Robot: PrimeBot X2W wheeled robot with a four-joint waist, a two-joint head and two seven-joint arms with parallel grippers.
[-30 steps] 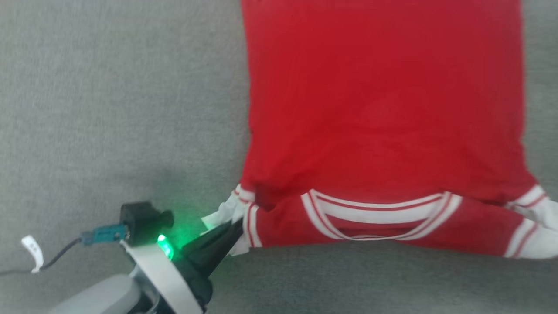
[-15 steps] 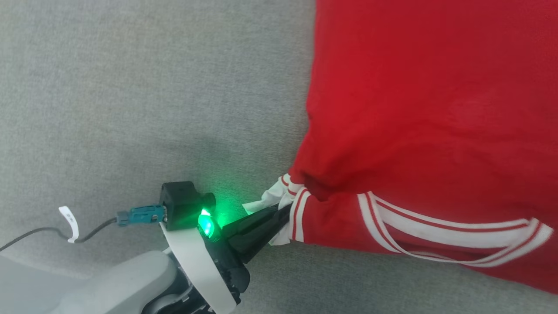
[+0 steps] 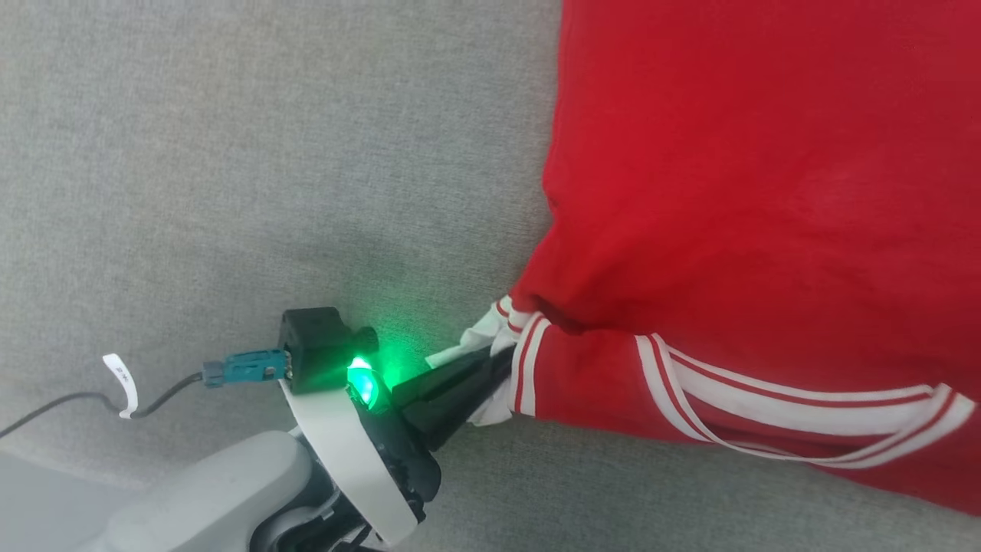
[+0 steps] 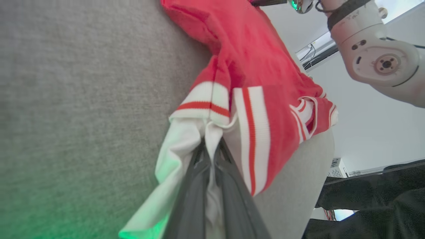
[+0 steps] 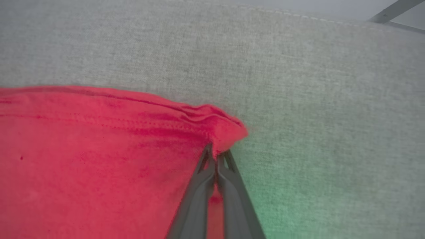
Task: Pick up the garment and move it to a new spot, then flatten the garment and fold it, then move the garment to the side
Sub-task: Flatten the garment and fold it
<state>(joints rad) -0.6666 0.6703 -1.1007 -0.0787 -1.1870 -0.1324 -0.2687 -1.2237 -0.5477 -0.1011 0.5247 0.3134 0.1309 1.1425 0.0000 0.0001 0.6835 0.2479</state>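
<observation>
Right claw [image 5: 216, 154] has just closed on a hem corner [image 5: 229, 131] of the garment [image 3: 736, 192]; left claw [image 3: 497, 363] pinches its white sleeve [image 4: 179, 149]. Garment lies on the bench [image 3: 230, 153]. Pick-up step; next, the right claw alone moves its corner and lets go.

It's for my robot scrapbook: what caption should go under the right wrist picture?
The right gripper pinches a corner of the red garment lying on the grey fabric surface.

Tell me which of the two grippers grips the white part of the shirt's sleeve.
The left gripper: its fingers pinch the white sleeve cloth next to the striped trim. The right gripper pinches a plain red corner of the garment instead.
</observation>
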